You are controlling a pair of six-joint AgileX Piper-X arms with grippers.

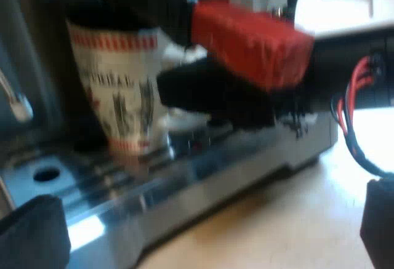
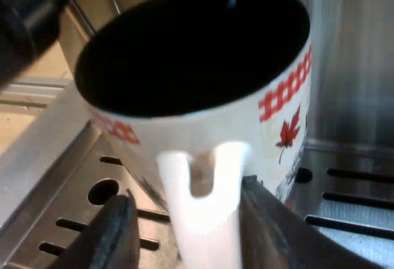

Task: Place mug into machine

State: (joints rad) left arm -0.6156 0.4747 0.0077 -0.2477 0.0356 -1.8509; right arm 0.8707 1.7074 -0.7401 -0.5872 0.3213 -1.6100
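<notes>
On the drip tray [image 2: 61,176] of the espresso machine [image 2: 360,66] stands the mug [image 2: 271,127], its white handle [image 2: 203,220] loosely between my right gripper's [image 2: 196,235] parted fingers, while my left gripper's [image 1: 206,220] fingers gape wide, empty.

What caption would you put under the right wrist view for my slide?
Right tool straddles the white handle of the mug over the machine's slotted drip tray.

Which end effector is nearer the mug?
Right. The right end effector straddles the handle of the mug; the left end effector is apart from it, outside the drip tray.
</notes>
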